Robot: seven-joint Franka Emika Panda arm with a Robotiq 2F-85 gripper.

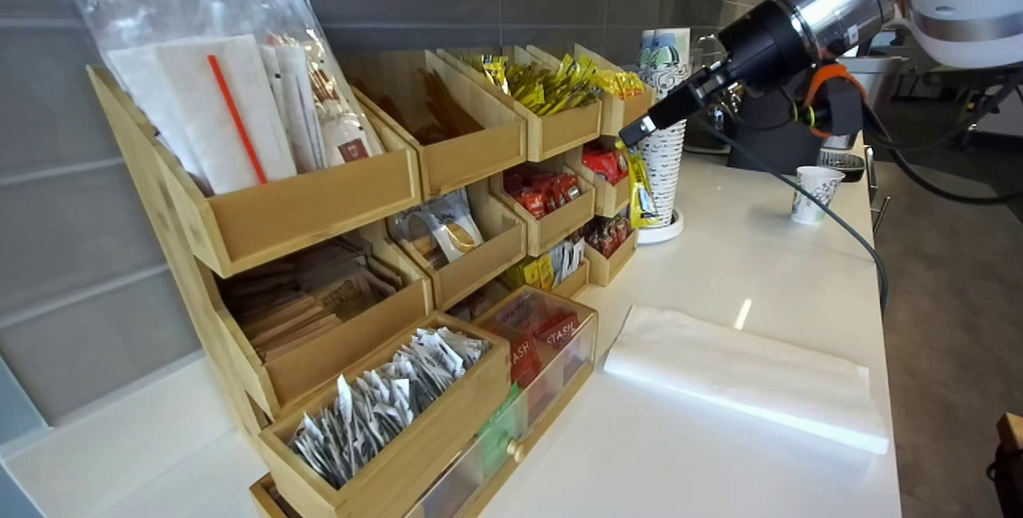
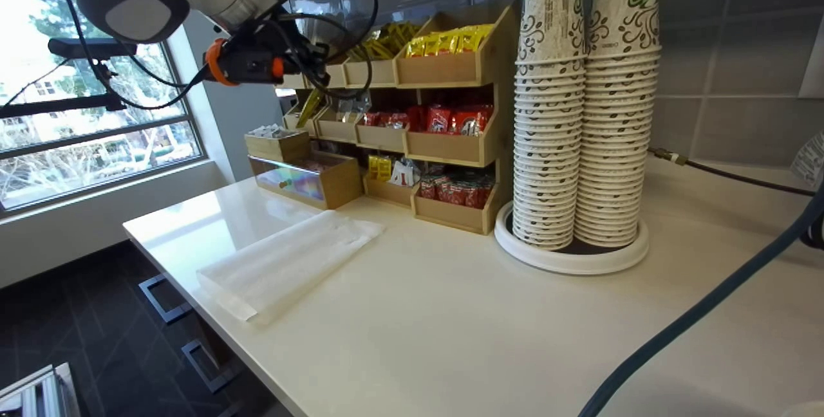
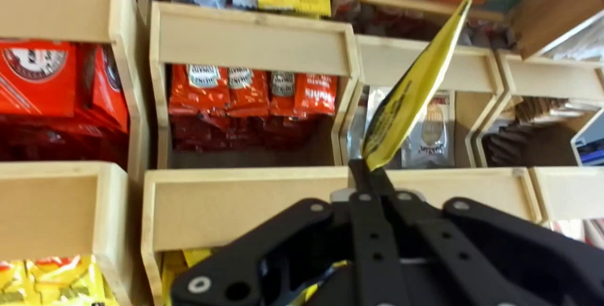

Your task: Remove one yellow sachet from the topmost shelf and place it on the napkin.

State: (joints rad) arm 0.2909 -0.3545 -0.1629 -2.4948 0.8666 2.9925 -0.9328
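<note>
My gripper (image 1: 631, 134) is shut on a yellow sachet (image 1: 641, 192). The sachet hangs down from the fingertips in an exterior view, in front of the rack and above the counter. In the wrist view the fingertips (image 3: 370, 166) pinch one end of the sachet (image 3: 420, 89). It also shows below the gripper in an exterior view (image 2: 311, 107), where cables partly hide the fingers. The topmost shelf (image 1: 471, 158) holds more yellow sachets (image 1: 555, 86) in its bins. The white napkin (image 1: 743, 378) lies flat on the counter, lower than the gripper and apart from it; it also shows here (image 2: 293, 262).
Tall stacks of paper cups (image 2: 547, 147) stand on a round white tray (image 2: 573, 266) beside the rack. Lower bins hold red packets (image 2: 444, 120). A wooden box with a clear front (image 1: 551, 390) stands before the rack. A single cup (image 1: 815, 192) stands farther along the counter.
</note>
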